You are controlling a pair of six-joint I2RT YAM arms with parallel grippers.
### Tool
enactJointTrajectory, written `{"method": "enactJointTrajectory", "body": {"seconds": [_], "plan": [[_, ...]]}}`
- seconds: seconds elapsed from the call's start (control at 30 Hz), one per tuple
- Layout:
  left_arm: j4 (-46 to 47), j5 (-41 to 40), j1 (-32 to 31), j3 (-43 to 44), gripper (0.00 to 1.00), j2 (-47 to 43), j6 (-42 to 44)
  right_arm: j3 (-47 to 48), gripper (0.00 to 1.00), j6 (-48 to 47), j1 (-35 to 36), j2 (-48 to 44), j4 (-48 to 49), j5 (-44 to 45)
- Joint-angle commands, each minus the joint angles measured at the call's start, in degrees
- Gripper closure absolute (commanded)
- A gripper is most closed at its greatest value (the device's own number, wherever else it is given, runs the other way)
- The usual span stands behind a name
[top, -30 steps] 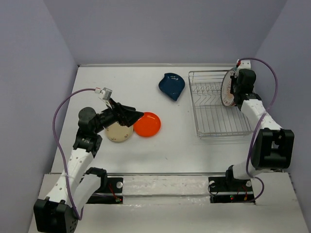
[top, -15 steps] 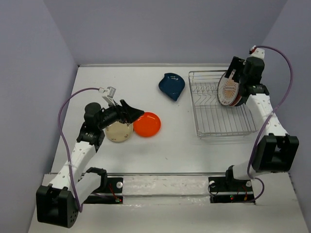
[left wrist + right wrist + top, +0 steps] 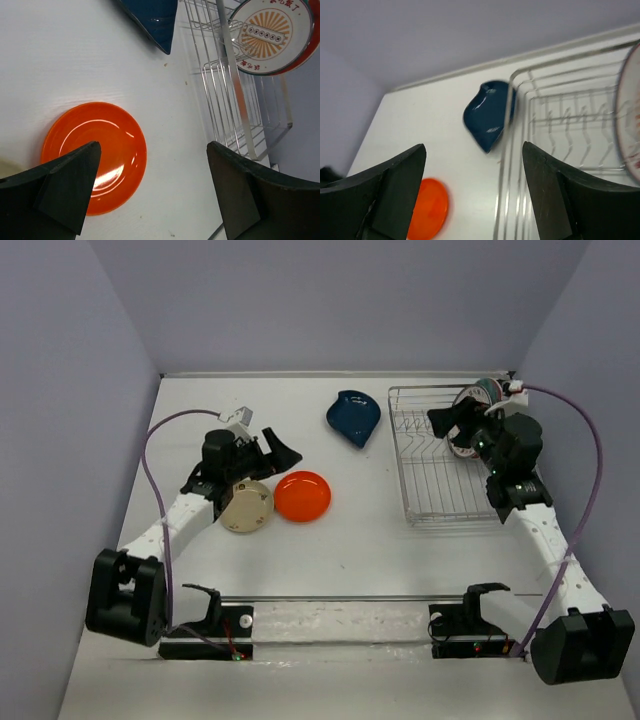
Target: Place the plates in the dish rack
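At the far right of the surface (image 3: 350,550), the dish rack (image 3: 440,480) holds three of the plates standing on edge at its far right end: the white plate with the orange sunburst (image 3: 270,32), close behind it a larger teal-and-red plate (image 3: 315,47), of which only a red strip of rim shows in the left wrist view, and a dark green one behind those two. The rest of the rack's tines and grid base are bare. Just left of the rack's far corner, the dark blue irregular dish (image 3: 353,416) lies flat on the surface. Nearer the middle, the plain orange plate (image 3: 302,496) lies flat, with the small cream plate (image 3: 246,506) just beside it on its left; whether the two touch I cannot tell. The right gripper (image 3: 448,418) hangs over the far part of the rack beside the sunburst plate, jaws spread wide and holding nothing. The left gripper (image 3: 280,448) hovers above the cream and orange plates, jaws also wide apart and empty.
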Motion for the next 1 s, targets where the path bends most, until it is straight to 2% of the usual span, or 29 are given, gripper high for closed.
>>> {"method": "enactJointTrajectory", "body": {"seconds": [0.0, 0.1, 0.13, 0.17, 0.23, 0.27, 0.33, 0.37, 0.43, 0.5, 0.53, 0.57, 0.67, 0.77, 0.9, 0.97], "plan": [[-0.3, -13.2, -6.5, 11.1, 0.06, 10.7, 2.6, -9.0, 0.18, 7.4, 5.3, -2.4, 10.8, -10.5], [-2.6, -15.7, -8.2, 20.8, 0.16, 18.7, 3.5, -14.0, 0.19, 10.3, 7.8, -4.3, 16.5, -14.9], [-3.5, -16.6, -8.6, 23.6, 0.18, 24.2, 4.0, -16.9, 0.20, 10.8, 8.4, -5.6, 17.5, -16.1], [-6.1, -19.0, -8.9, 30.0, 0.20, 27.1, 4.6, -18.1, 0.20, 11.5, 9.1, -6.4, 18.5, -16.7], [-9.6, -22.0, -9.6, 37.2, 0.21, 35.7, 7.0, -20.1, 0.20, 11.6, 9.1, -8.1, 18.4, -17.4], [-13.2, -25.0, -10.1, 44.6, 0.22, 38.9, 8.0, -21.5, 0.20, 11.1, 9.1, -10.0, 17.8, -17.4], [-18.4, -27.3, -10.1, 52.9, 0.23, 45.1, 9.7, -22.3, 0.20, 10.5, 9.1, -11.6, 16.9, -17.1], [-23.4, -29.8, -10.1, 61.2, 0.24, 51.2, 11.1, -22.8, 0.20, 10.2, 9.1, -12.8, 16.1, -17.1], [-28.1, -31.3, -10.2, 69.5, 0.26, 59.3, 12.6, -23.0, 0.20, 10.2, 9.1, -13.7, 16.0, -17.5], [-34.9, -32.0, -10.2, 85.1, 0.27, 66.8, 14.5, -23.4, 0.20, 10.1, 9.1, -14.4, 15.8, -17.8], [-36.8, -32.0, -10.3, 85.1, 0.27, 69.0, 15.1, -23.6, 0.20, 10.1, 9.1, -14.5, 15.9, -17.9], [-40.6, -31.2, -10.3, 92.5, 0.27, 71.3, 16.0, -23.6, 0.20, 10.1, 9.1, -14.5, 15.9, -17.9], [-45.5, -28.2, -10.8, 102.9, 0.31, 79.1, 17.2, -23.6, 0.20, 10.3, 9.1, -13.6, 16.1, -18.4], [-43.0, -24.5, -11.4, 101.6, 0.36, 80.3, 16.9, -23.4, 0.21, 10.7, 9.1, -11.8, 17.0, -18.7], [-44.0, -23.3, -12.0, 103.3, 0.41, 83.6, 18.0, -23.4, 0.21, 10.8, 9.1, -10.9, 17.2, -19.0], [-43.8, -22.5, -12.3, 103.3, 0.52, 84.1, 17.9, -23.7, 0.21, 10.7, 9.1, -10.6, 17.3, -18.8]]}}
